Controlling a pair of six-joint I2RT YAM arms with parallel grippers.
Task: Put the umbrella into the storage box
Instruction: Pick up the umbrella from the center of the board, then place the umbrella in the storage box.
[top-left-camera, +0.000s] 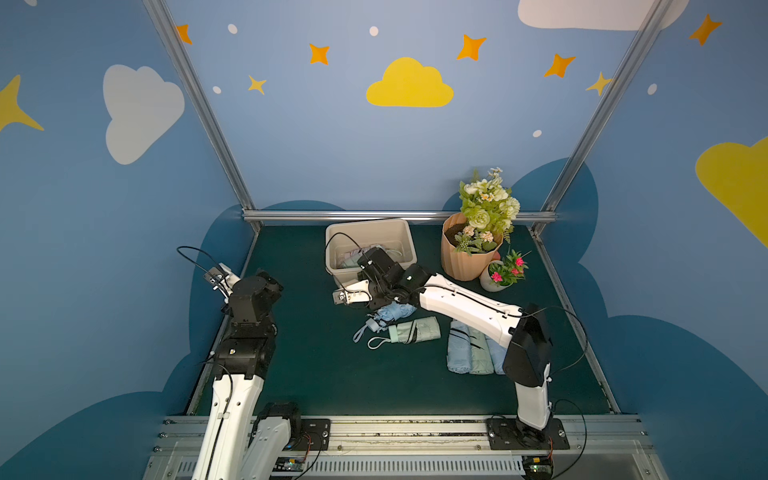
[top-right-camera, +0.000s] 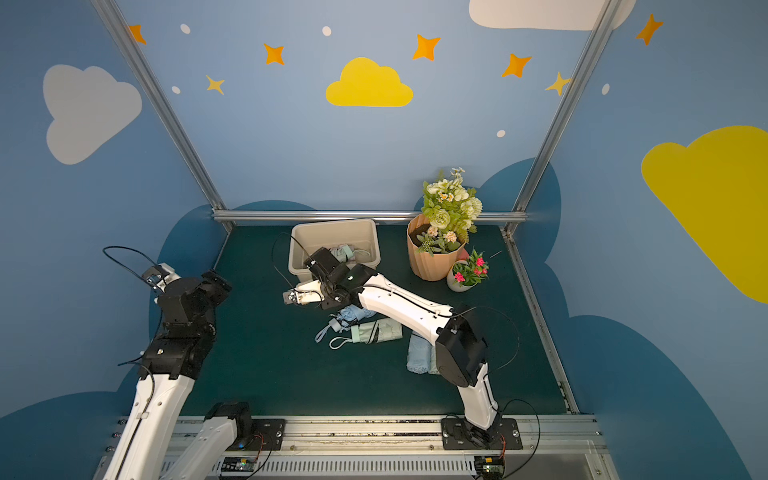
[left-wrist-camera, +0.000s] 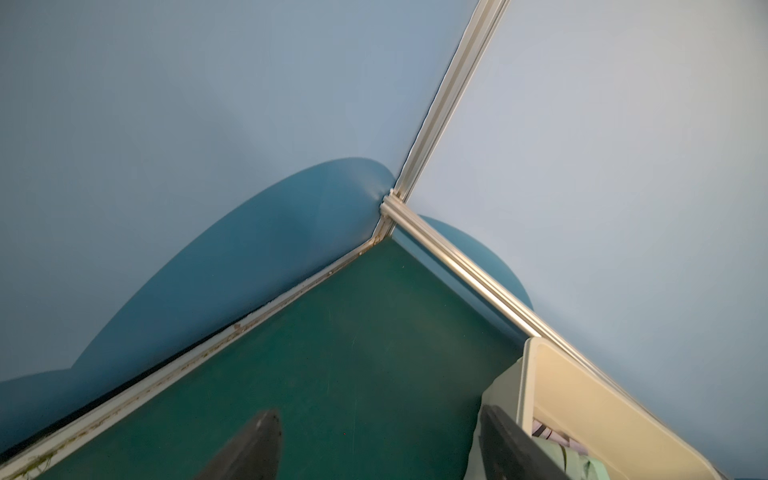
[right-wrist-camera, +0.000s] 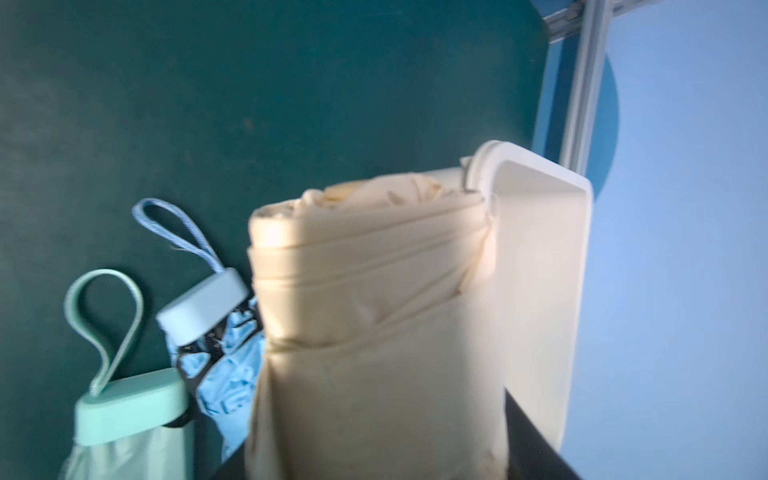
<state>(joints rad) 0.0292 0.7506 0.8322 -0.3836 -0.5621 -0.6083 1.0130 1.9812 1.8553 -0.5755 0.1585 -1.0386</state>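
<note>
The right gripper (right-wrist-camera: 374, 463) clamps the cream umbrella (right-wrist-camera: 365, 291), mid-frame in the right wrist view, just beside the storage box (right-wrist-camera: 540, 249) rim; the left gripper (left-wrist-camera: 382, 444) has its jaws apart. Carry it clear over the rim before releasing.

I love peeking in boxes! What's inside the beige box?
In the storage box: a folded mint-green umbrella and something lilac. The right arm covers its near part, so the rest is hidden.

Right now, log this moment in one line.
right gripper: shut on cream umbrella, near storage box | left gripper: open, empty
</note>
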